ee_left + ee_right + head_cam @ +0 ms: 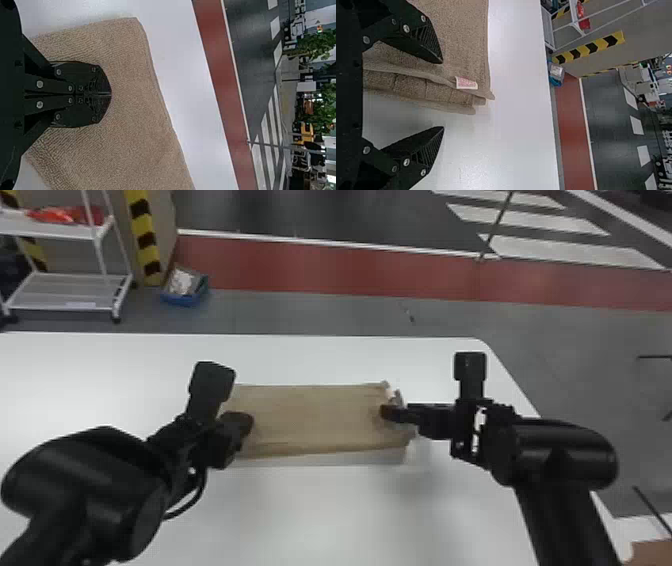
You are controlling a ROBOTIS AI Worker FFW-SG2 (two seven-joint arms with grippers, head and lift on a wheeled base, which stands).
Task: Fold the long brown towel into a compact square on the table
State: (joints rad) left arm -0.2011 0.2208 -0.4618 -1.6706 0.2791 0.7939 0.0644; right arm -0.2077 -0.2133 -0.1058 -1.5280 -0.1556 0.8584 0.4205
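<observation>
the towel (pixel 310 415) lies on the table (pixel 300 510); behind the table, a cart (pixel 80 290) left of a bin (pixel 182 299).

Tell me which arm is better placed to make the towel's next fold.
Right, most likely: the right gripper is open, its fingers straddling the towel's layered edge. The left gripper is shut over the towel.

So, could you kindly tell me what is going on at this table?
A two-armed robot is folding a brown towel on a white table. The towel already lies in layers but is still oblong, so it isn't yet the compact square intended. The left gripper is shut at the towel's left end; I can't tell whether it pinches any cloth. The right gripper is open at the other end, near the layered edges and a small label.
</observation>
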